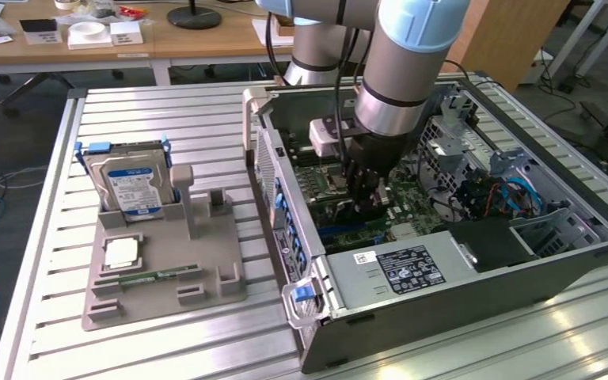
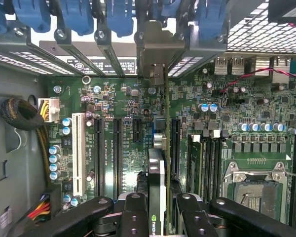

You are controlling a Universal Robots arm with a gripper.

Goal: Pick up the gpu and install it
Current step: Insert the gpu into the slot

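Note:
My gripper is down inside the open computer case, over the green motherboard. In the wrist view the gpu stands on edge between my fingers, a thin dark card with a small logo near the grip. My gripper is shut on it. The card's silver bracket reaches the row of blue slot latches at the case's rear wall. Its lower edge lines up over a dark expansion slot on the motherboard; whether it is seated I cannot tell.
A grey fixture tray lies at the exterior view's left, holding an upright hard drive with a blue label, a processor chip and a green memory stick. The power supply and cables crowd the case.

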